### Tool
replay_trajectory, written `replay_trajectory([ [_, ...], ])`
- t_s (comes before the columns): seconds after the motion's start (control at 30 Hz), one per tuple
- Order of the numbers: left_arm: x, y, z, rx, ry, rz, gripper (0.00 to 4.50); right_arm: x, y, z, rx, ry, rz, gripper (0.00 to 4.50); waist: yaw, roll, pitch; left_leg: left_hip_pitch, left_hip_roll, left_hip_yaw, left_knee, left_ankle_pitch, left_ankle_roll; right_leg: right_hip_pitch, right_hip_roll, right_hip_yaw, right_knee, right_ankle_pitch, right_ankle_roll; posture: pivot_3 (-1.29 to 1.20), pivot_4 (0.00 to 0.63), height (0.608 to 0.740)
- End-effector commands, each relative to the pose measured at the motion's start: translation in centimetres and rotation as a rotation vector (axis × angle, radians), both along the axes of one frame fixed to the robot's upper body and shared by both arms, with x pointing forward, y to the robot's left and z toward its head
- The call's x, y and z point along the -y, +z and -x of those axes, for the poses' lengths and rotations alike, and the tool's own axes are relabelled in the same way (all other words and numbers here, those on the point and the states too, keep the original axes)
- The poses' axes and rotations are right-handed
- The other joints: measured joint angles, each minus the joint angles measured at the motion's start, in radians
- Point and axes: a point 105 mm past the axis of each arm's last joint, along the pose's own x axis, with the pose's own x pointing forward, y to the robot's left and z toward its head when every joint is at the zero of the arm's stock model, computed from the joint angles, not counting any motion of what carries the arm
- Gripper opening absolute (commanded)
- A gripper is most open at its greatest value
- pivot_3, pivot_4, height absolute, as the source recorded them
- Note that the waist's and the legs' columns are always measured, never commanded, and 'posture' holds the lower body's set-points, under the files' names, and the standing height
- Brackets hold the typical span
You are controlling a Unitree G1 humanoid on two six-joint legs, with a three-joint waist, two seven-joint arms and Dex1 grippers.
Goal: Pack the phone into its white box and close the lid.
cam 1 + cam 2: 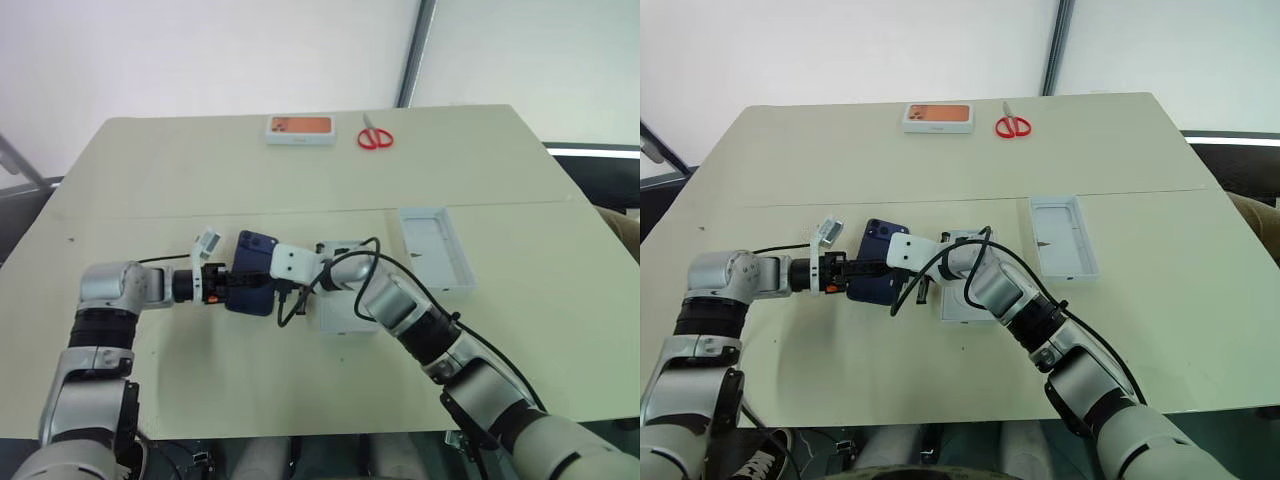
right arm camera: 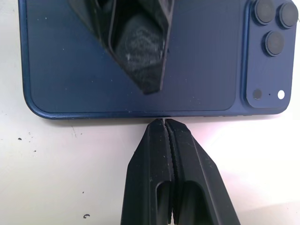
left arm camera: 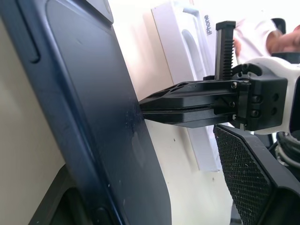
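Still open around the phone [image 1: 878, 264], the left gripper [image 1: 855, 272] is straddling it across its faces, tilted up off the bench [image 1: 790, 160]. The right gripper [image 2: 165, 123], clenched and empty, is pressing its tips against the phone's long edge. The white box [image 1: 965, 300] is lying just beside; the lid [image 1: 1064, 238] is resting apart. The phone is looking stiff, slick and scratch-prone, so holding its edges seems safest.

Beige table [image 1: 200, 180]: white box [image 1: 345, 312], lid [image 1: 436, 248], orange-pictured box [image 1: 300, 128], red scissors [image 1: 375, 136].

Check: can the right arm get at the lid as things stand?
Probably yes. The lid lies open side up on bare table beside that arm, unobstructed. But the right gripper is shut against the phone.
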Motion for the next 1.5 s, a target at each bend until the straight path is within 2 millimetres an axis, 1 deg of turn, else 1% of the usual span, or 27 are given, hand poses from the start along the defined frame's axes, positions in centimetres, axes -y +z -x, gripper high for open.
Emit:
replay_trajectory([
  [0.03,-1.2,-0.1,0.2,-0.021,0.042,-0.010,3.15,-0.2,0.1,0.1,0.015,0.010,-0.004,0.01,0.000,0.000,0.000,0.000,0.000,0.000,0.000,0.000,0.000,0.000,0.000,0.000,0.000,0.000,0.000,0.00,0.150,0.740],
  [0.1,-1.3,-0.1,0.3,-0.030,0.048,-0.002,2.63,-0.2,0.1,0.1,0.014,0.012,-0.004,0.00,-0.002,0.000,0.000,0.000,0.000,0.000,0.000,0.000,0.000,0.000,0.000,0.000,0.000,0.000,0.000,0.00,0.150,0.740],
  [0.23,-1.1,-0.5,0.6,-0.042,0.045,0.001,0.55,-0.2,0.0,0.1,0.017,0.014,-0.001,0.00,-0.001,0.000,0.000,-0.001,0.000,0.000,0.000,0.000,0.000,-0.002,0.000,0.001,0.000,0.000,0.000,0.00,0.150,0.740],
  [0.27,-1.1,-0.6,0.7,-0.045,0.046,0.001,0.14,-0.2,0.0,0.1,0.018,0.014,0.000,0.00,0.001,-0.001,0.000,-0.001,0.000,0.000,0.000,0.000,0.000,-0.002,0.000,0.001,0.000,0.000,0.000,0.00,0.150,0.740],
  [0.3,-1.1,-0.7,0.8,-0.049,0.046,0.000,0.04,-0.2,0.0,0.1,0.018,0.013,0.000,0.00,0.000,-0.001,0.000,-0.001,0.000,0.000,0.000,0.000,0.000,-0.001,0.000,0.000,0.000,0.000,0.000,0.00,0.150,0.740],
  [0.5,-1.1,-0.9,0.9,-0.059,0.056,0.017,0.04,-0.1,0.0,0.1,0.017,0.011,-0.002,0.00,0.000,-0.001,0.000,-0.001,0.000,0.000,0.000,0.000,-0.001,-0.002,0.000,0.001,0.000,0.000,0.000,0.00,0.150,0.740],
  [0.67,-1.1,-0.2,0.6,-0.074,0.091,0.087,0.04,-0.3,0.6,0.2,0.030,0.030,-0.041,0.00,0.001,-0.001,0.000,-0.002,0.000,0.000,0.000,0.000,-0.001,-0.002,0.001,0.001,0.000,0.000,0.000,0.00,0.150,0.740],
  [0.73,-1.1,0.0,0.6,-0.072,0.096,0.114,0.04,-0.6,1.5,0.6,0.016,0.047,-0.108,0.00,0.001,-0.001,0.000,-0.002,0.000,0.000,0.000,0.000,-0.001,-0.002,0.001,0.001,0.000,0.000,0.000,0.00,0.150,0.740],
  [0.8,-1.0,0.7,0.3,-0.034,0.112,0.140,0.04,-0.7,3.2,0.7,-0.026,0.055,-0.230,0.00,0.001,-0.001,0.000,-0.002,0.001,0.000,0.000,0.000,-0.001,-0.002,0.001,0.001,0.000,0.000,0.000,0.00,0.150,0.740],
  [0.83,-1.0,0.8,0.2,-0.019,0.119,0.143,0.04,-0.7,3.7,0.7,-0.046,0.058,-0.264,0.00,0.001,-0.001,0.001,-0.003,0.001,0.000,0.000,0.000,-0.001,-0.002,0.000,0.001,0.000,0.000,0.000,0.00,0.150,0.740],
  [0.87,-0.9,1.1,0.1,-0.025,0.131,0.175,0.04,-0.5,4.8,0.9,-0.088,0.065,-0.338,0.00,0.001,-0.002,0.001,-0.004,0.001,0.000,0.000,0.000,-0.001,-0.003,0.001,0.001,0.000,0.000,0.000,0.00,0.150,0.740],
  [0.93,-0.8,1.3,0.1,-0.042,0.143,0.213,0.04,-0.2,6.0,1.2,-0.132,0.076,-0.412,0.00,0.002,-0.002,0.001,-0.005,0.001,0.000,0.000,0.000,-0.001,-0.004,0.001,0.001,0.000,0.000,0.000,0.00,0.150,0.740],
  [1.0,-0.9,2.0,0.2,-0.037,0.150,0.270,0.00,0.3,7.1,1.5,-0.171,0.085,-0.472,0.55,0.001,-0.002,0.002,-0.006,0.001,0.000,0.001,0.001,-0.001,-0.005,0.001,0.001,0.000,0.000,0.000,0.00,0.150,0.740],
  [1.03,-1.0,2.3,0.2,-0.026,0.158,0.292,0.00,0.6,7.5,1.5,-0.165,0.083,-0.482,0.91,0.001,-0.002,0.002,-0.007,0.001,0.000,0.001,0.000,-0.001,-0.005,0.001,0.001,0.000,0.000,0.000,0.00,0.150,0.740],
  [1.07,-1.0,2.7,0.1,-0.017,0.166,0.318,0.00,1.0,7.8,1.7,-0.181,0.084,-0.495,1.37,0.001,-0.003,0.002,-0.008,0.001,0.000,0.001,0.001,-0.001,-0.005,0.001,0.001,0.000,0.000,0.000,0.00,0.150,0.740],
  [1.1,-1.1,2.9,0.1,-0.019,0.172,0.335,0.00,1.3,8.0,2.0,-0.188,0.093,-0.494,1.92,0.001,-0.003,0.002,-0.009,0.001,0.000,0.001,0.001,-0.001,-0.005,0.001,0.001,0.000,0.000,0.000,0.00,0.150,0.740],
  [1.13,-1.1,3.0,0.0,-0.005,0.182,0.340,0.00,1.9,7.9,2.5,-0.166,0.125,-0.463,2.40,0.002,-0.003,0.002,-0.010,0.001,0.000,0.001,0.001,-0.001,-0.006,0.001,0.001,0.000,0.000,0.000,0.00,0.150,0.740],
  [1.17,-1.1,3.2,0.0,0.004,0.188,0.348,0.00,2.5,7.6,3.1,-0.161,0.157,-0.431,2.40,0.004,-0.004,0.002,-0.010,0.001,0.000,0.001,0.001,-0.001,-0.008,0.001,0.000,0.000,0.000,0.000,0.00,0.150,0.740],
  [1.23,-1.3,3.6,-0.2,0.029,0.211,0.356,0.00,4.2,7.0,4.6,-0.206,0.203,-0.386,2.40,0.010,-0.005,0.003,-0.010,0.001,0.000,0.001,0.001,-0.001,-0.008,0.000,0.000,-0.001,0.000,0.000,0.00,0.150,0.740],
  [1.3,-1.5,4.1,-0.3,0.075,0.236,0.352,0.00,6.1,6.0,5.2,-0.180,0.205,-0.312,2.40,0.009,-0.006,0.004,-0.010,0.000,0.000,0.001,0.001,-0.001,-0.007,0.000,0.000,-0.001,0.000,0.000,0.00,0.150,0.740],
  [1.33,-1.6,4.3,-0.4,0.089,0.241,0.353,0.00,6.6,5.6,5.4,-0.166,0.205,-0.284,2.40,0.008,-0.006,0.004,-0.010,0.000,0.000,0.001,0.001,-0.001,-0.006,0.000,0.000,-0.001,0.000,0.000,0.00,0.150,0.740],
  [1.4,-1.6,4.5,-0.1,0.088,0.240,0.367,0.00,7.8,4.7,6.7,-0.186,0.240,-0.235,2.40,0.006,-0.007,0.004,-0.010,0.001,0.001,0.001,0.001,-0.001,-0.005,0.000,0.000,-0.001,0.000,0.000,0.00,0.150,0.740],
  [1.43,-1.5,4.5,0.0,0.097,0.238,0.360,0.00,8.4,4.4,7.0,-0.180,0.241,-0.215,2.40,0.005,-0.007,0.004,-0.011,0.001,0.001,0.001,0.001,-0.001,-0.005,0.000,0.000,-0.001,0.000,0.000,0.00,0.150,0.740],
  [1.5,-1.0,4.5,0.4,0.108,0.219,0.347,0.00,9.2,4.1,7.5,-0.175,0.225,-0.213,2.40,0.003,-0.007,0.005,-0.011,0.002,0.001,0.001,0.001,-0.001,-0.005,0.000,0.000,-0.001,0.000,0.000,0.00,0.150,0.740],
])
